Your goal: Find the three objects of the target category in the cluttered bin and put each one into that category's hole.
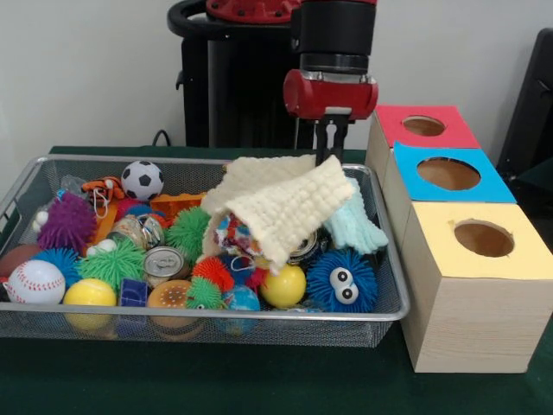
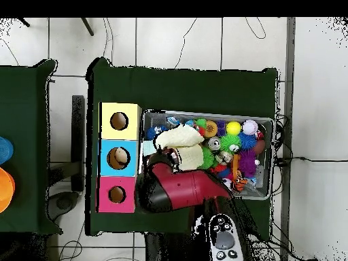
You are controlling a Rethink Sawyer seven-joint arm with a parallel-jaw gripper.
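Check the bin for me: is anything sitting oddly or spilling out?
The cream knitted cloth is lifted into a peak under the gripper, its folds hanging over the toys. A pale mint cloth droops against the wire bin's right wall. Nothing has spilled onto the table.

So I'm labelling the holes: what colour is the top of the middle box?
Blue; the middle box shows best in the front view.
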